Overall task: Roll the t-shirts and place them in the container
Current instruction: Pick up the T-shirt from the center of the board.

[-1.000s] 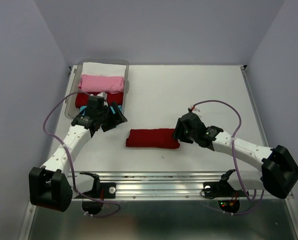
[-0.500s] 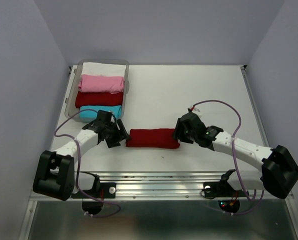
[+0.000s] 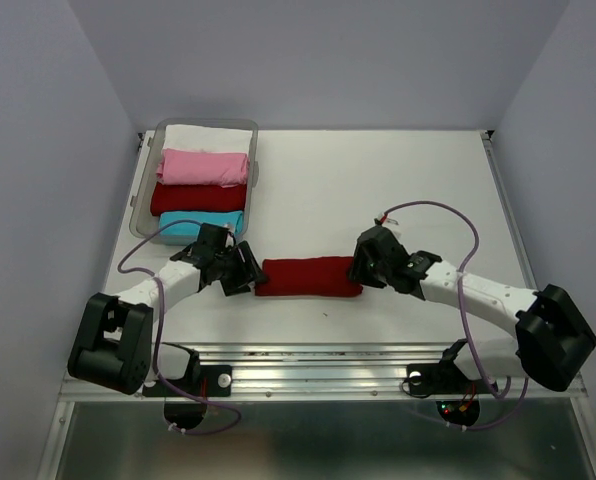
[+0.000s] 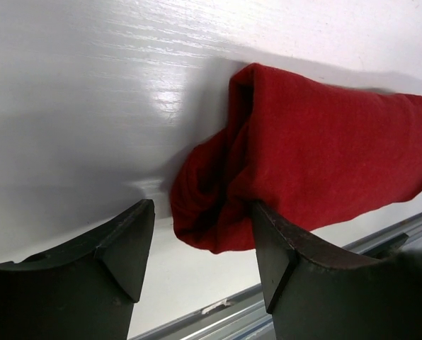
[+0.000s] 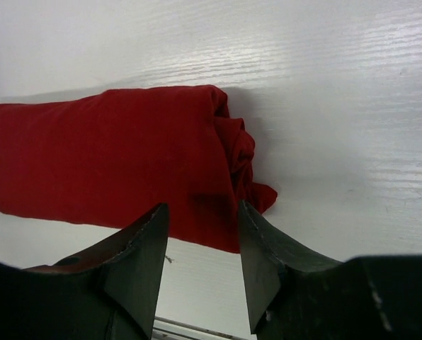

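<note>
A dark red t-shirt [image 3: 308, 277] lies rolled into a long bundle on the white table, between my two grippers. My left gripper [image 3: 245, 276] is open at its left end; in the left wrist view the roll [image 4: 317, 149] has its end between the jaws, one finger [image 4: 275, 248] touching the cloth. My right gripper [image 3: 362, 270] is open over the right end; in the right wrist view the roll [image 5: 112, 156] lies just beyond the fingertips [image 5: 257, 241]. White [image 3: 208, 137], pink [image 3: 203, 167], dark red [image 3: 198, 199] and cyan [image 3: 200, 223] rolled shirts fill the tub.
The clear plastic tub [image 3: 141, 200] stands at the back left, close behind my left arm. A metal rail [image 3: 318, 358] runs along the table's near edge. A purple cable [image 3: 448, 215] loops over my right arm.
My left gripper has come down from the tub to the left end of the red roll. My right gripper has stayed at the right end, shifting only slightly.
</note>
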